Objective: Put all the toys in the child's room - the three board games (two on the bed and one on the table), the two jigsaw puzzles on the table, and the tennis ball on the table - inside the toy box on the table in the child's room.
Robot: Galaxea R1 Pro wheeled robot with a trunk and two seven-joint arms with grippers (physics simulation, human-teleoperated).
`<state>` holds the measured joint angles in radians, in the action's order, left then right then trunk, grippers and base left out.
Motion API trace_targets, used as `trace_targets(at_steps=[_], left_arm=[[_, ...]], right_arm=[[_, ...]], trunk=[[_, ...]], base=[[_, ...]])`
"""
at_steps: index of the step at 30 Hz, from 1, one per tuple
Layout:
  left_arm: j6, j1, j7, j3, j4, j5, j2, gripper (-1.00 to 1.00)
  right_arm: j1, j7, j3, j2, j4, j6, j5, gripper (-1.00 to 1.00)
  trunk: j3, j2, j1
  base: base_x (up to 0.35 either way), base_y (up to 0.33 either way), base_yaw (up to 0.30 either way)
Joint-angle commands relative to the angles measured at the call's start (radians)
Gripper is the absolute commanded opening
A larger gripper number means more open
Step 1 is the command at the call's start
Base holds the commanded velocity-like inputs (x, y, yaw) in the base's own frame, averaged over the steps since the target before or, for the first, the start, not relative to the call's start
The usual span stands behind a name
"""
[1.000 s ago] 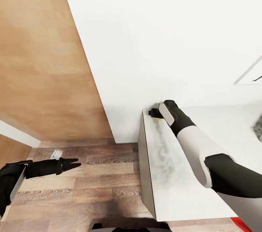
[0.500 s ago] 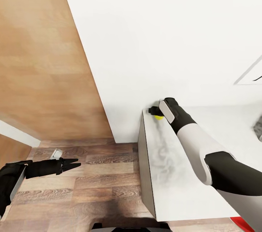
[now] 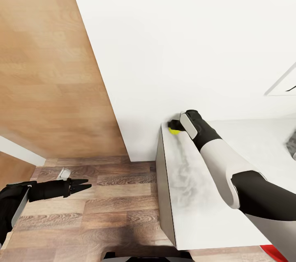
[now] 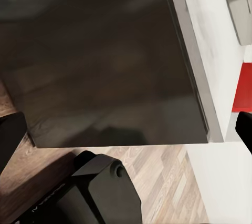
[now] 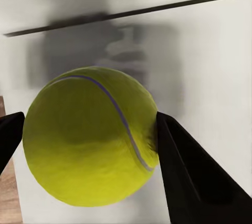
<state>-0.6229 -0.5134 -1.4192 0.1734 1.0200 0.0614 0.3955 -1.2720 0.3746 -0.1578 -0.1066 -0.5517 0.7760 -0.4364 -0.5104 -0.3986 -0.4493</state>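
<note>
Step in hand: grabbing the tennis ball point(image 3: 175, 131). It sits at the far corner of the bench point(image 3: 197, 196), right by the wall point(image 3: 185, 40) and near the bench's left edge. The right claw point(image 3: 174, 126) is stretched out to it; in the head view only a sliver of yellow-green shows under the black tip.

Right wrist view is clearer: ball point(image 5: 90, 135) sits between the two fingers point(image 5: 189, 171), the one on the right touching or v. nearly touching its side, the other at the frame edge just beside it. Looks like the claw is closing on the ball, but whether it has a firm grip I can't tell; ball seems to be resting on the bench point(image 5: 210, 66), not lifted.

Left claw point(image 3: 80, 185) hangs low over the wood floor point(image 3: 102, 212), well apart from the bench, tips spread wide, holding nothing. Left wrist view gives the dark side of the bench point(image 4: 105, 66) and floor, nothing of use.

Next move, as I judge it: finish the squeeze, lift straight up, pull back from the wall. Ball is round and near the edge, so a loose pinch could pop it out and off onto the floor. Then carry to the toy box, which will need a turn or drive.
</note>
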Motion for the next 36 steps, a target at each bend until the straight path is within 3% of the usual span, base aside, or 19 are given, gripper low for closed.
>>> trace_targets(at_steps=[1, 24, 36], left_arm=[[-0.011, 0.000, -0.003, 0.000, 0.000, 0.002, 0.000, 1.00], [-0.009, 0.000, -0.004, 0.001, 0.000, 0.003, 0.004, 1.00], [-0.008, 0.000, -0.006, 0.001, 0.000, 0.004, 0.006, 1.00]], right_arm=[[0.000, 0.012, -0.005, 0.001, -0.001, 0.000, -0.017, -1.00], [0.002, 0.009, 0.004, -0.002, -0.002, 0.001, -0.027, -1.00], [0.014, -0.100, 0.004, 0.001, -0.084, 0.007, -0.031, -1.00]], trunk=[[-0.002, -0.001, -0.001], [0.006, -0.001, -0.001], [0.025, -0.001, -0.001]], base=[[0.000, 0.000, 0.000], [-0.005, 0.000, 0.000], [-0.274, 0.000, 0.000]])
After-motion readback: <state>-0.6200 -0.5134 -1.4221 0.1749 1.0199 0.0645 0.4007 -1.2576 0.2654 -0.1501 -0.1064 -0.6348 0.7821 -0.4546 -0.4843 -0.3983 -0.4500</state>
